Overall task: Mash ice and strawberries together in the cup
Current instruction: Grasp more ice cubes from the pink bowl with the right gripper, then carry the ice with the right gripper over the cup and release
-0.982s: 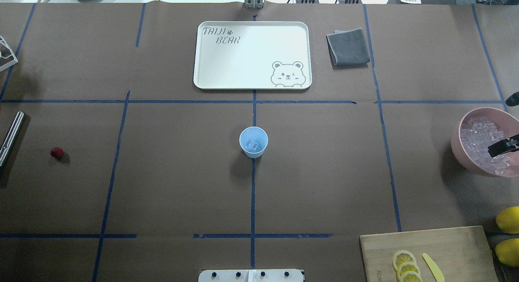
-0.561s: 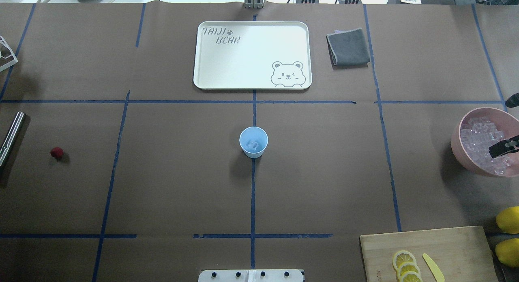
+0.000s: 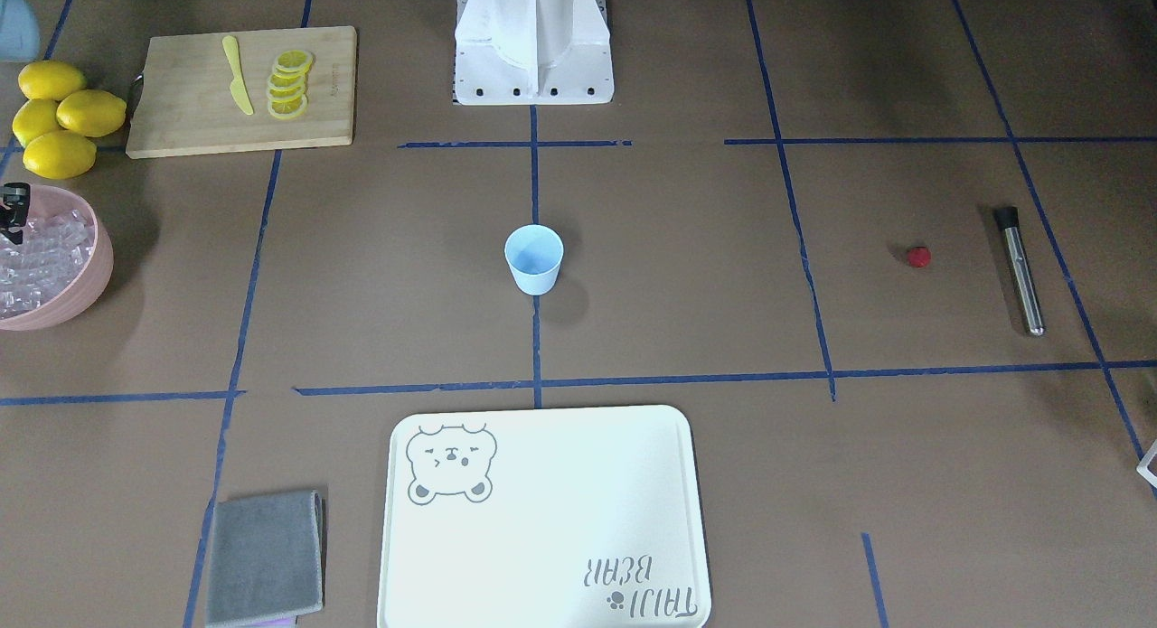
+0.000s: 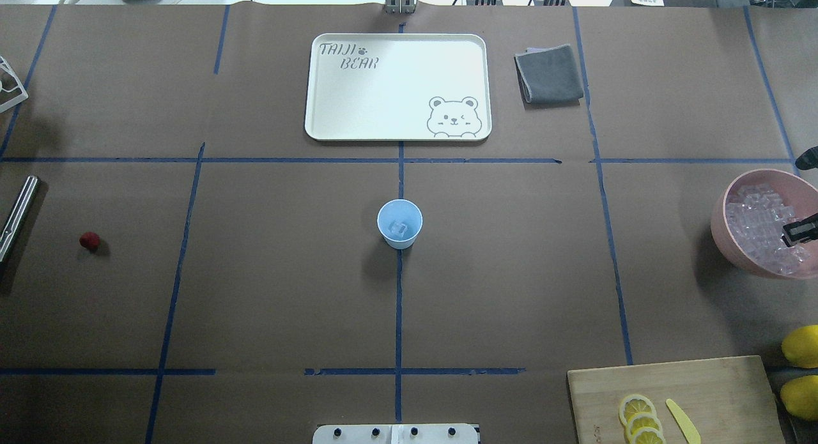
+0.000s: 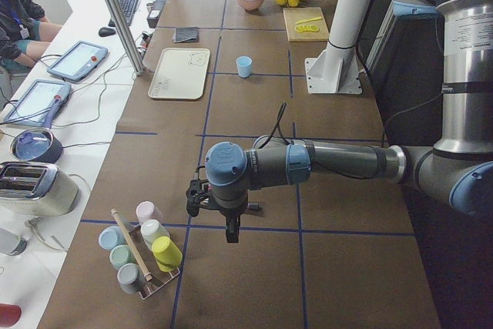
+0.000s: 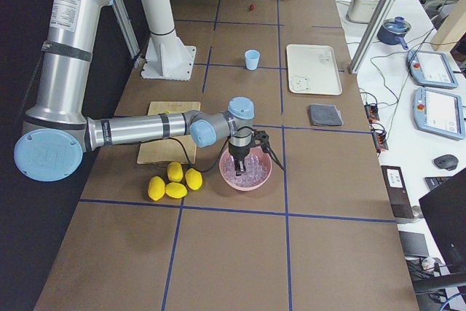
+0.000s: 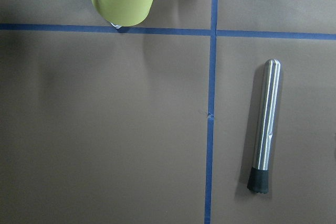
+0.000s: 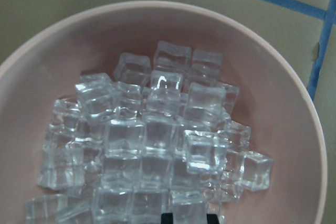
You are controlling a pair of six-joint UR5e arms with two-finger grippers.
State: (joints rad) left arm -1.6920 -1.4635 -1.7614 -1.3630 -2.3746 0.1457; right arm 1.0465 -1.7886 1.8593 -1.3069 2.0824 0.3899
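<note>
One ice cube (image 4: 399, 227) lies in the cup (image 3: 533, 267), which stands upright mid-table. More ice (image 8: 152, 135) is heaped in the bowl (image 4: 722, 236) on the robot's right. The right gripper (image 8: 189, 219) hangs just over that heap, fingers apart with a cube between the tips, not visibly squeezed. Loading the cup looks like the step in hand; mashing is not yet begun. Next it likely must close on one cube without dragging neighbours, then carry it to the cup. The strawberry (image 4: 89, 241) sits well apart on the left, near the muddler (image 7: 265, 124); the left gripper (image 5: 229, 229) hovers there, and I cannot tell whether its fingers are apart
</note>
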